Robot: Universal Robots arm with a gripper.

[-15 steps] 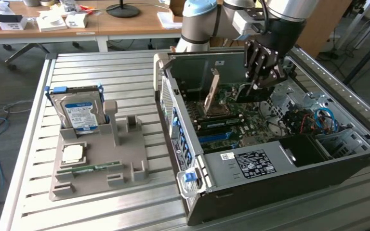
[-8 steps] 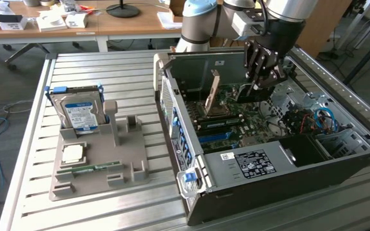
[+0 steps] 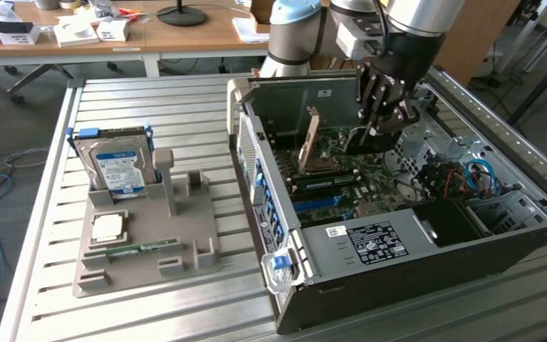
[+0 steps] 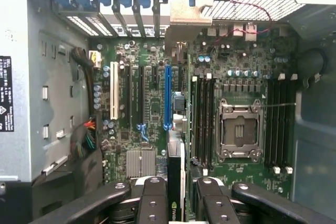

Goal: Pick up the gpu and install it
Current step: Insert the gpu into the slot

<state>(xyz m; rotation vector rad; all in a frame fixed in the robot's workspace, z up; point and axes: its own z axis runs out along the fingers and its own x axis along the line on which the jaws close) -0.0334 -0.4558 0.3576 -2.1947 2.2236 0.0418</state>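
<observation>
In the exterior view, an open computer case lies on its side on the slatted metal tabletop. Inside it are the green motherboard, a boxy power supply with a black label, and a bundle of blue and red cables toward the exterior view's right. The arm reaches down into the case, and the hand holds the gpu, a dark card that hangs just over the motherboard. On the exterior view's left, well apart from the case, stands a grey holder. In its slots are a hard drive standing upright, a square chip lying flat, and a green memory stick standing on its long edge near the chip.

In the wrist view, the two fingers of the hand pinch the gpu between them, one on each flat side. The card is seen edge-on. It stands in line with the long blue slot on the motherboard. Whether its edge already touches that slot I cannot tell, because the card hides the place. Beside the blue slot are black slots and one white slot. On the other side stand memory modules and then the open processor socket with nothing in it.
</observation>
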